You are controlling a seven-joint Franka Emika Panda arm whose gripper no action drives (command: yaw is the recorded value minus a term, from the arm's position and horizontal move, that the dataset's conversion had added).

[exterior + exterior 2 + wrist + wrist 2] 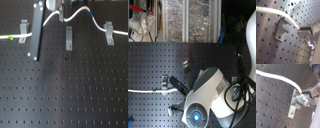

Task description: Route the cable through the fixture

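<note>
Above the perforated tabletop (65, 95), the gripper (300, 32) has its jaws clamped on the cable (80, 14), which already sits in one outer clip (22, 31) but appears yet to enter the middle clip (69, 37).

The white cable (273, 10) curves across a dark perforated board (266, 50) and passes over the upper end of a grey metal clip (283, 29) fixed to the board. Past the clip it runs down to a grey gripper finger (307, 30), where its end is hidden. The jaws are closed on the cable
</note>
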